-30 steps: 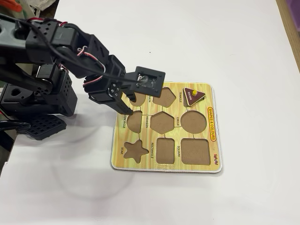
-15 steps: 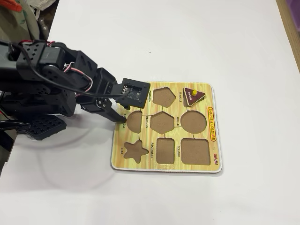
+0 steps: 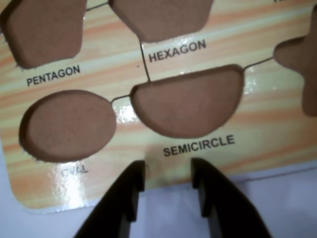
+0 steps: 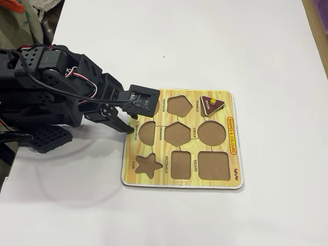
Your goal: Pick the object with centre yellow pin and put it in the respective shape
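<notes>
Triangle piece (image 4: 211, 104) tilted over its recess, gripper (image 3: 166, 171) empty, slightly parted, low at board edge (image 4: 124, 164)

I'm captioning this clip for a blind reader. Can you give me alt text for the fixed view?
A black robot arm's open gripper sits at the left edge of a yellow puzzle board on a white table. A maroon triangle piece with a yellow knob lies at the board's upper right, tilted over the triangle hole; the other cut-outs in view are empty.

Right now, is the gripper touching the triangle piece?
Apart. The fixed view shows the gripper at the board's left edge, empty, while the triangle piece sits at the far top right corner with open recesses between them.
</notes>
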### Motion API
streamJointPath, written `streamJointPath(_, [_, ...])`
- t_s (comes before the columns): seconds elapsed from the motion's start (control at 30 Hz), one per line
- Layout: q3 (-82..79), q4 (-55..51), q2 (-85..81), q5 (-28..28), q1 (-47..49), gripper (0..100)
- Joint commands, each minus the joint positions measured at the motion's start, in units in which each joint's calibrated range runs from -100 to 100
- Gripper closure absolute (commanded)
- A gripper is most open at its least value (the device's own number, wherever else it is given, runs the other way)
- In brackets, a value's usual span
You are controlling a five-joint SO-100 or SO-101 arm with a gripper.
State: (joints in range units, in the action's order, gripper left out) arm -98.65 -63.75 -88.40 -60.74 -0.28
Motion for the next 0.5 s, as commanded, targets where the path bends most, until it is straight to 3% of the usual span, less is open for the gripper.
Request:
streamJointPath(0.0, [-0.4, -3.1, 0.0, -0.1, -0.4, 89])
streamJointPath(0.47, [-0.4, -3.3, 0.0, 0.5, -0.2, 88])
